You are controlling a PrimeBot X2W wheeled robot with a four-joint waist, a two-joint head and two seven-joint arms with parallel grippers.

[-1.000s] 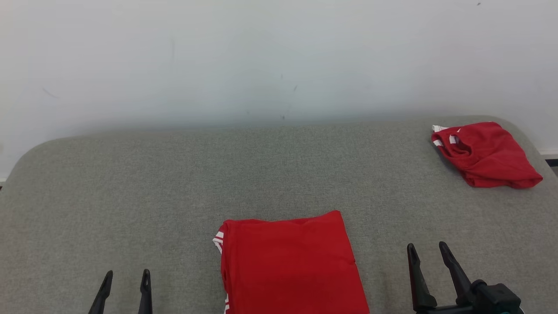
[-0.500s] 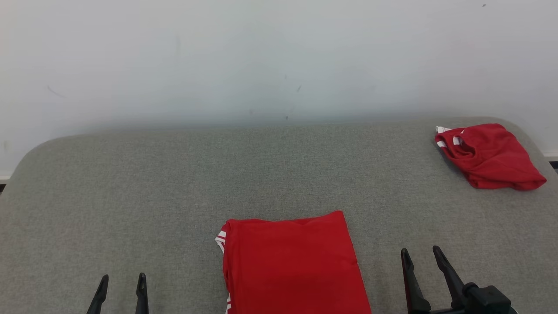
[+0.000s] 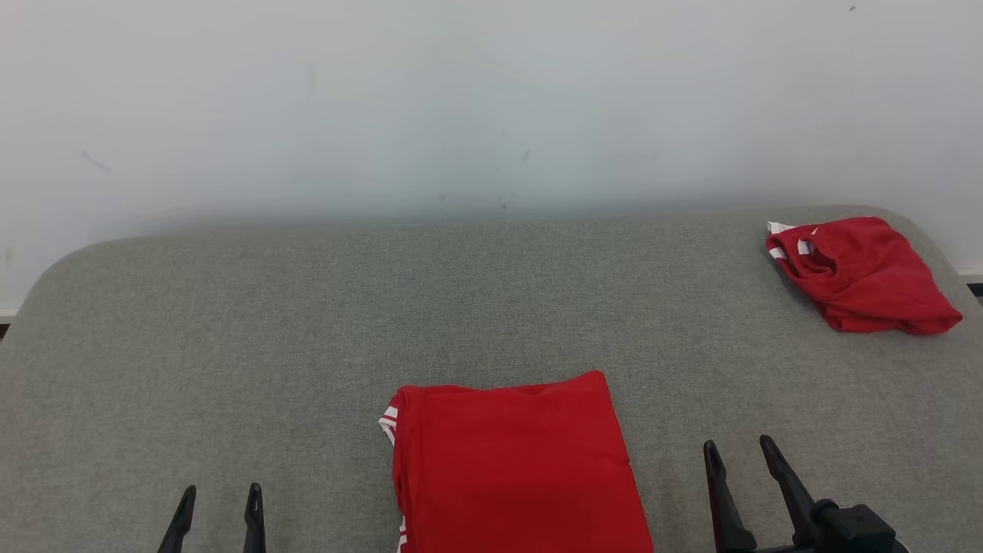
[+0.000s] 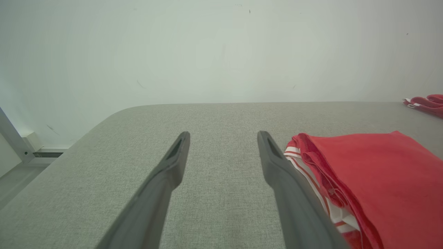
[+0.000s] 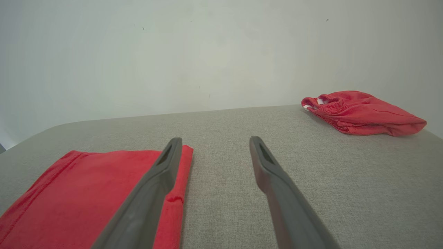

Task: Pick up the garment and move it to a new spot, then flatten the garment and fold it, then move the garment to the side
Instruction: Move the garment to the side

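Left gripper (image 3: 222,493) sits at the lower left of the head view, its two dark fingers spread wide with nothing between them, over the grey padded surface (image 3: 307,322). Its own wrist camera looks along those fingers at bare fabric and the pale wall (image 4: 221,52). At that view's far left edge, a metal strut (image 4: 12,140) stands past the rounded corner of the padding.

Next comes the folded red garment (image 3: 514,461), lying flat at the near middle of the surface, between the two grippers and apart from both. From above it reads as a neat rectangle with a scrap of white trim at its left corner. The left wrist view adds the stacked layers along that edge, with red-and-white striping.

Right gripper (image 3: 737,444) is at the lower right, equally wide open and empty. In the right wrist view one of its fingers crosses the garment's far corner; whether it touches the cloth cannot be told.

Furthest right, near the back corner, lies a crumpled red garment (image 3: 860,273), well apart from the folded one. The right wrist view shows it as a low, rumpled heap.
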